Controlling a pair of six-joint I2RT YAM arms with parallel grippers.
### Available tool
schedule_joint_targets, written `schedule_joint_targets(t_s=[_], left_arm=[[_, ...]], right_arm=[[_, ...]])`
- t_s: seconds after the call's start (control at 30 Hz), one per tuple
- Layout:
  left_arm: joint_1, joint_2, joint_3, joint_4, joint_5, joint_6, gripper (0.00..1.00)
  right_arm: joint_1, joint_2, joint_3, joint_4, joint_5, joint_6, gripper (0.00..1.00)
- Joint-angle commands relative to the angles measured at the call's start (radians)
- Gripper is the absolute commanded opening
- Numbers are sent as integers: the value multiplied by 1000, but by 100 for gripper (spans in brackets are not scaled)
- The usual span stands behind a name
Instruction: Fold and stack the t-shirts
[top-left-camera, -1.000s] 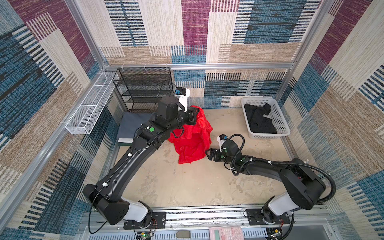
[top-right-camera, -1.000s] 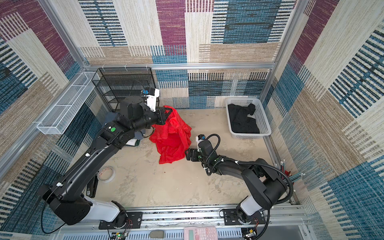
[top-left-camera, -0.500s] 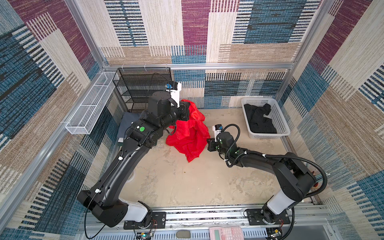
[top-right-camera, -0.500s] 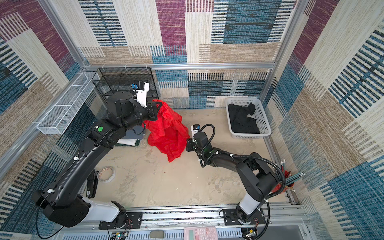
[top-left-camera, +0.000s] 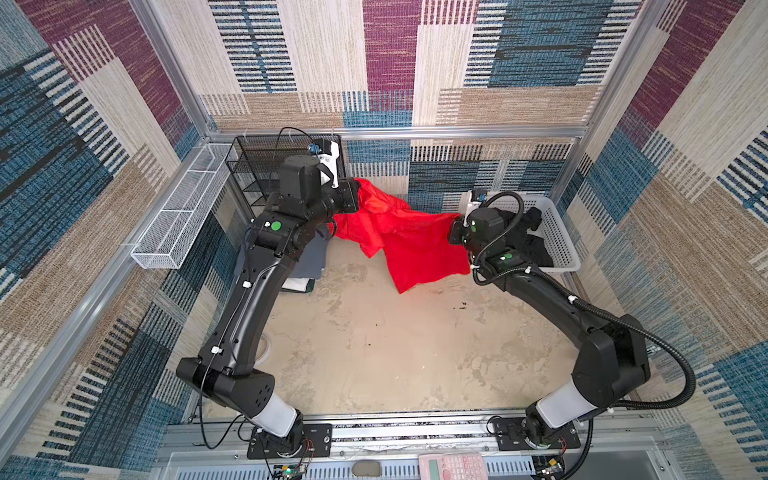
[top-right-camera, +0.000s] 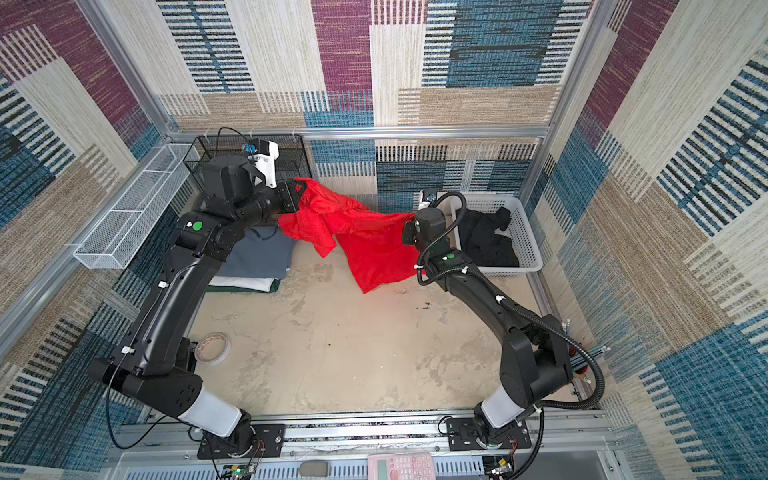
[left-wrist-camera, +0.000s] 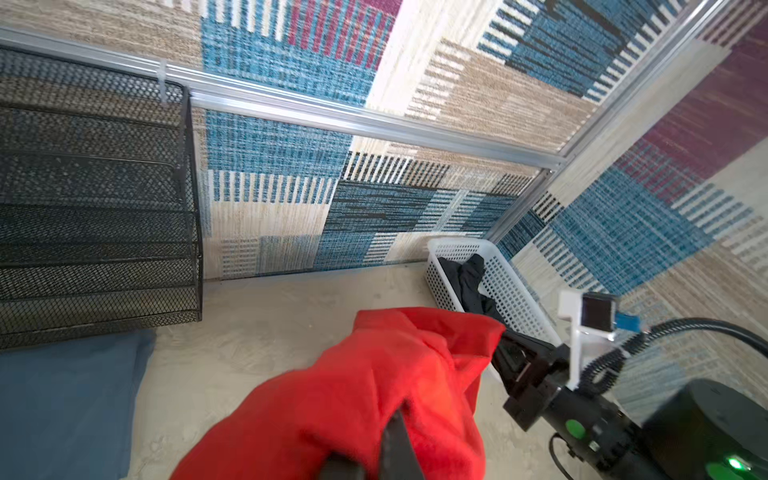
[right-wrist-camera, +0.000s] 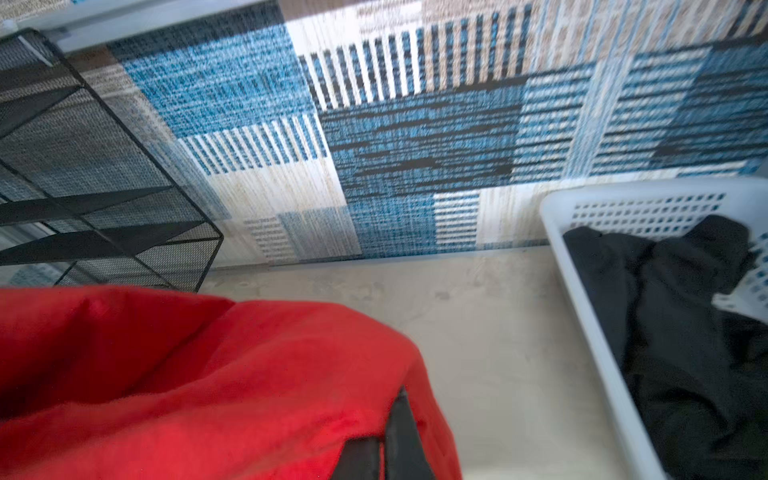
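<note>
A bright red t-shirt (top-left-camera: 415, 245) (top-right-camera: 374, 249) hangs stretched above the back of the table between my two grippers. My left gripper (top-left-camera: 353, 195) (top-right-camera: 297, 193) is shut on its left end, and in the left wrist view red cloth (left-wrist-camera: 353, 395) bunches around the closed fingers (left-wrist-camera: 399, 440). My right gripper (top-left-camera: 455, 228) (top-right-camera: 409, 230) is shut on the right end, with the red cloth (right-wrist-camera: 208, 374) wrapped over its fingers (right-wrist-camera: 399, 432). A black t-shirt (top-left-camera: 536, 249) (right-wrist-camera: 685, 332) lies crumpled in the white basket (top-left-camera: 561, 232). A folded grey t-shirt (top-right-camera: 257, 257) tops a stack at the back left.
A black mesh rack (top-left-camera: 266, 166) stands in the back left corner. A white wire basket (top-left-camera: 178, 224) hangs on the left wall. A tape roll (top-right-camera: 212, 348) lies by the left arm's base, and a pink calculator (top-left-camera: 451, 467) sits at the front edge.
My right gripper has shut on the red t-shirt's edge and pulled right toward the basket. The left arm has drawn back and left, so the shirt now spans between them.
</note>
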Motion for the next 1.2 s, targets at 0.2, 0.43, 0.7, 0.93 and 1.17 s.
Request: schedule_joint_targets(t_s=[0.2, 0.43, 0.7, 0.93, 1.17], left_arm=[[-4, -296, -444, 184, 95, -138, 0], [-124, -722, -860, 102, 3, -224, 0], [-240, -1022, -1149, -9, -83, -376, 5], [-237, -917, -1164, 3, -169, -319, 70], [-213, -759, -1126, 49, -181, -231, 92]], right_arm=[[16, -222, -61, -163, 66, -47, 0], [85, -496, -182, -376, 61, 69, 0], [189, -500, -98, -533, -121, 181, 0], [190, -311, -122, -461, -74, 121, 0], [148, -68, -67, -348, -80, 92, 0]])
